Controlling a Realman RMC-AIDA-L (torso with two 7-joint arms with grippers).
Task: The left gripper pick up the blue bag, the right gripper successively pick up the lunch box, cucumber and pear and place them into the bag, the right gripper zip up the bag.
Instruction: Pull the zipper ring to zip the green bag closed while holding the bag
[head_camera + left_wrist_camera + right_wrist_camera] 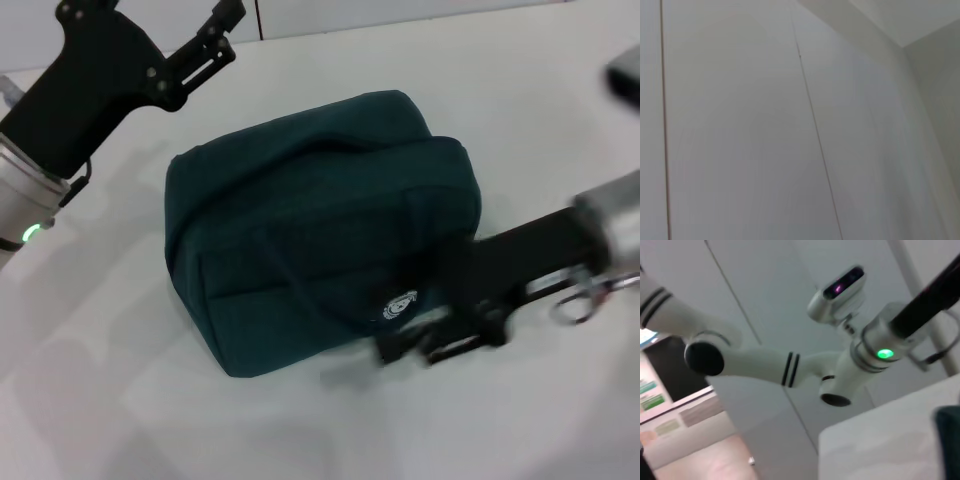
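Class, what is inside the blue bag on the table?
Nothing can be seen: the bag looks closed, its cloth hiding any contents. The right claw is at its front.

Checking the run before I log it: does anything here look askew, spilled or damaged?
Nothing stands out. The dark teal fabric bag lies whole on the white table, nothing spilled. The black right gripper is low at its front corner; the black left gripper hangs behind it, apart.

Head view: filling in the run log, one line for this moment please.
dark teal fabric bag: on white table, looks closed | left hand: raised behind bag | right hand: at bag's front, blurred
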